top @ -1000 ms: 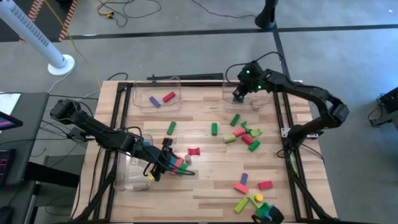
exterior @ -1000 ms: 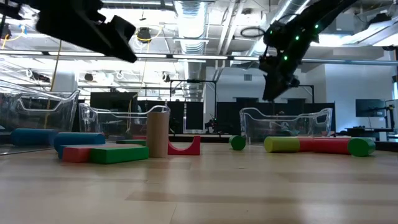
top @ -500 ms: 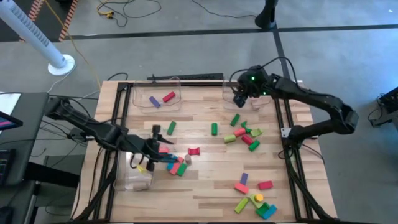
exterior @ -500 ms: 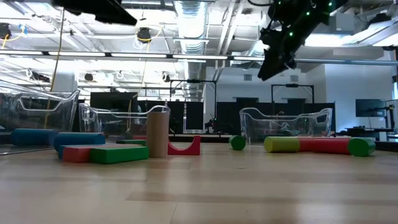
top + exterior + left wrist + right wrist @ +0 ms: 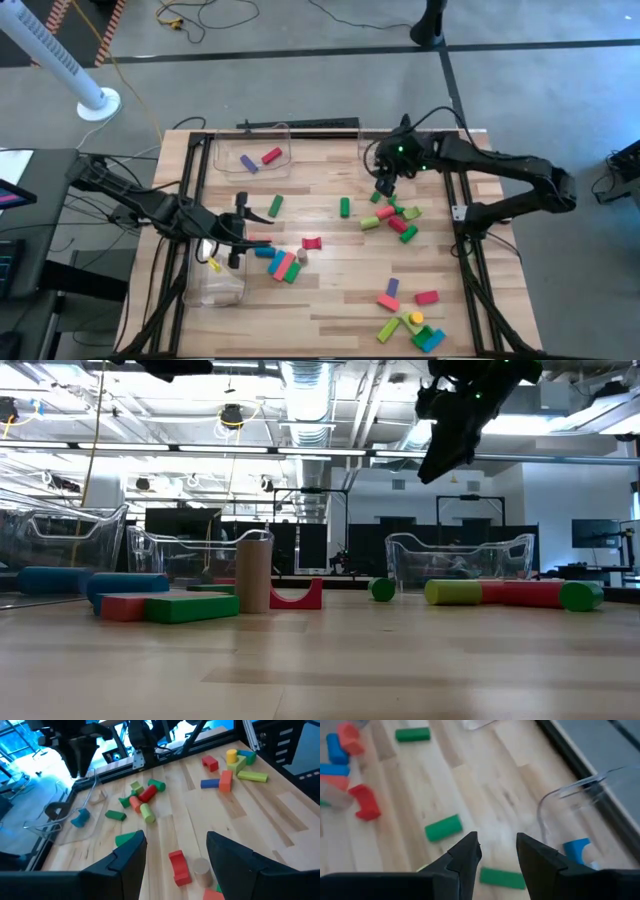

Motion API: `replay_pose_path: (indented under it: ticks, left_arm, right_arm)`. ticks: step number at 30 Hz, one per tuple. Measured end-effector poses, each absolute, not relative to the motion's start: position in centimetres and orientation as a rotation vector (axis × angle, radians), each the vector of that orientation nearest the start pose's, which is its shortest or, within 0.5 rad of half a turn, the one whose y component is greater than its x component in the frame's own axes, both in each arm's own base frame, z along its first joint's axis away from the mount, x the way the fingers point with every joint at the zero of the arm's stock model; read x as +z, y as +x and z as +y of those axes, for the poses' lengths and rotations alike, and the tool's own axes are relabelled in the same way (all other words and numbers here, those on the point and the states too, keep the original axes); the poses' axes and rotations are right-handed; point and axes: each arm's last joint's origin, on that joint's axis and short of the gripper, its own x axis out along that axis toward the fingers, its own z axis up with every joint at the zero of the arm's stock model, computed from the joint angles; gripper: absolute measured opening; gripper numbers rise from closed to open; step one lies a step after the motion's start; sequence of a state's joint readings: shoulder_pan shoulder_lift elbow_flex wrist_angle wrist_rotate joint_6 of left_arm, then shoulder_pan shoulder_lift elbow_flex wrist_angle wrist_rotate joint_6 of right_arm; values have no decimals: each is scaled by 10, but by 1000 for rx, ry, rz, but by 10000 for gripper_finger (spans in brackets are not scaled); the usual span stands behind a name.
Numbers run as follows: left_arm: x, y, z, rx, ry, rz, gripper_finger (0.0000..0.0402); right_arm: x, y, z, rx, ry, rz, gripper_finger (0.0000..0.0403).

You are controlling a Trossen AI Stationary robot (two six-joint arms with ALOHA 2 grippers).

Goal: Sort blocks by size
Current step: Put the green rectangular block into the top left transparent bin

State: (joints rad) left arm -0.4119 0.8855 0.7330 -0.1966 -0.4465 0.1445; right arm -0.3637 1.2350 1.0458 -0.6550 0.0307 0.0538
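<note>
Currently your blocks [image 5: 388, 216] lie scattered across the counter [image 5: 330, 290], two in the far clear bin [image 5: 252, 150]. Left gripper [image 5: 243, 230]: jaws open and empty, raised high above the table, left of the red arch block [image 5: 312, 243]. Right gripper [image 5: 385, 186]: jaws open and empty, above the green bar [image 5: 377, 194].

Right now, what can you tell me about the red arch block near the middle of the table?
The red arch block is a small, painted-looking piece with a half-round cut-out. In the low view it stands with the cut-out facing up, so it looks like a shallow U. It sits on the wooden table near the middle, beside an upright plain wood cylinder; whether they touch is unclear. Neither claw holds it.
</note>
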Motion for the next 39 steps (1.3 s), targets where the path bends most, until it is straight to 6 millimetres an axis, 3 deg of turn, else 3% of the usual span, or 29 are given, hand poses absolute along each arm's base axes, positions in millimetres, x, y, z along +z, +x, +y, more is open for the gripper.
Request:
replay_pose_path:
  ticks: [19,27,39]
  left_arm:
    - [287,189,-69,13,278,389,200]
    - [287,189,-69,15,269,388,200]
    - [287,189,-69,15,269,389,200]
  right_arm:
    - [272,241,-48,-223,121,1048,164]
    - [241,251,-40,-117,2,1185,164]
    - [198,266,-52,-80,-315,1404,164]
